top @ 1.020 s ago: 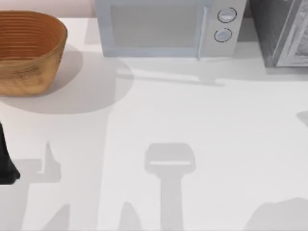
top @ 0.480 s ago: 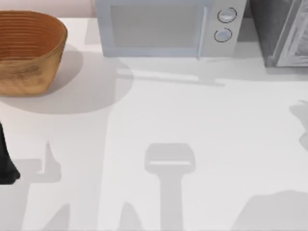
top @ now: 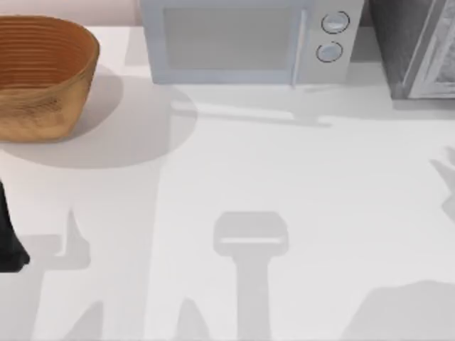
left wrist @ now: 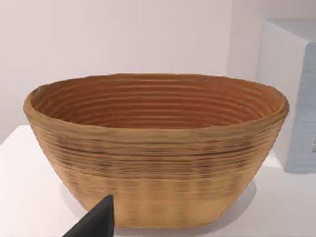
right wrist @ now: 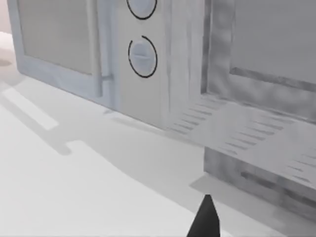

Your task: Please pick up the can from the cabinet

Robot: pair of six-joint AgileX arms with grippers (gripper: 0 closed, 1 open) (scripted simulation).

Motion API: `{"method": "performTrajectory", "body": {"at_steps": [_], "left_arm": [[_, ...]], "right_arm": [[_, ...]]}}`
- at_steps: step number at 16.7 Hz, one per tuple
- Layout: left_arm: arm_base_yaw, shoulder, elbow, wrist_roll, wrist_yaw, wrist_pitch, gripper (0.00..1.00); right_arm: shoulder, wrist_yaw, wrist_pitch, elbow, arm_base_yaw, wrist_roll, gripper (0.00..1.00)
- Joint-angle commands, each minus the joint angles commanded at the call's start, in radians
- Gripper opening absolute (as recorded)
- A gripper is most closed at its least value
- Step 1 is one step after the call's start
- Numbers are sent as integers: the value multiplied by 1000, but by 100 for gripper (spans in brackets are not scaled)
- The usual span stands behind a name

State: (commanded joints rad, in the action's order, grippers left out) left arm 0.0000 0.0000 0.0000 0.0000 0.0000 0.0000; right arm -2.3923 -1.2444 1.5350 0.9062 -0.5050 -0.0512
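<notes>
While my left arm (top: 10,238) sits parked at the left edge of the top view, mid-height, its wrist cam faces the basket (left wrist: 155,148) w/ one dark fingertip (left wrist: 96,220) poking in; can't tell if those jaws are spread or pressed. The cabinet (top: 419,46) stands in the upper right corner, just right of the microwave (top: 245,42). Right wrist cam faces the microwave's knobs and the grey cabinet beside them, one fingertip (right wrist: 205,219) low in frame; jaw state unclear there too.
</notes>
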Motion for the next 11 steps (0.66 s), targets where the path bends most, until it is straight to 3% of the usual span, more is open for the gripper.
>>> {"method": "performTrajectory", "body": {"at_steps": [5,11], "left_arm": [[0,0,0,0,0,0,100],[0,0,0,0,0,0,100]], "right_arm": [[0,0,0,0,0,0,98],[0,0,0,0,0,0,100]]}}
